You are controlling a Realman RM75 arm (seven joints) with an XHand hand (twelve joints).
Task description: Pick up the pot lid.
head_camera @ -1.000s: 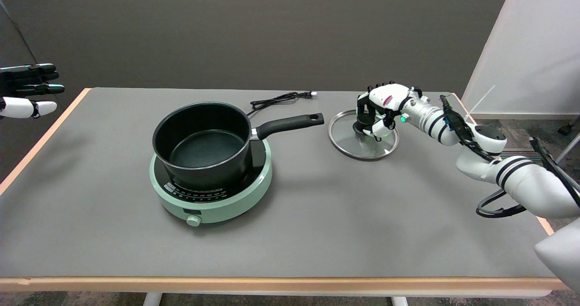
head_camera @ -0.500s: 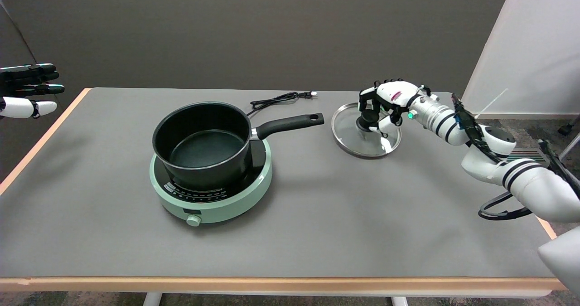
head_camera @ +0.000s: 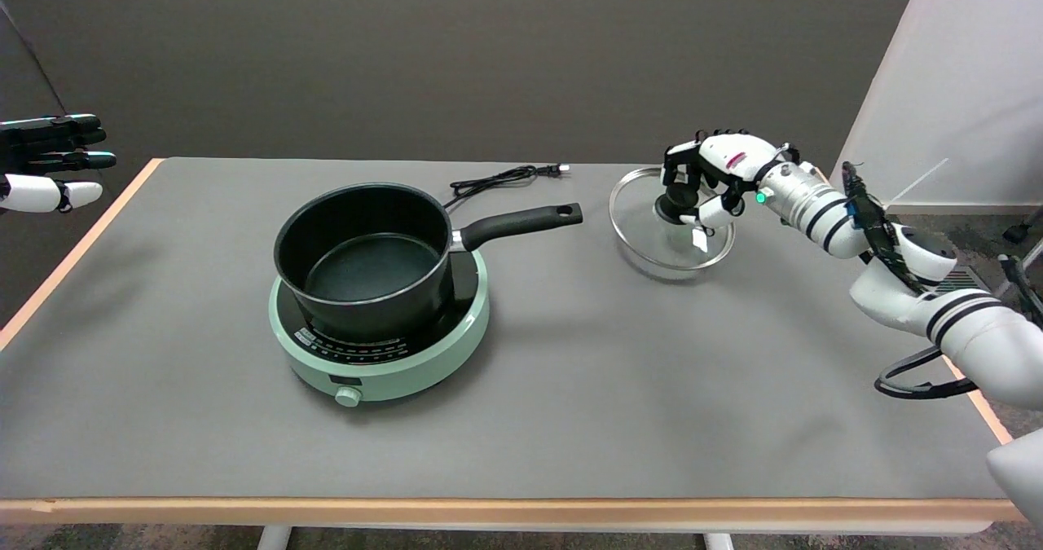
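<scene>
right hand (head_camera: 717, 177) grips the black knob of the glass pot lid (head_camera: 671, 228) from the side (fingers curled round it); lid hangs beneath it, seemingly lifted off the grey table (head_camera: 521, 387), right of the pot (head_camera: 367, 257).

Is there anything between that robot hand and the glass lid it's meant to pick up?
No. The right hand already grips the black knob of the pot lid, with nothing between them. The pot and its handle sit apart, to the picture's left.
</scene>
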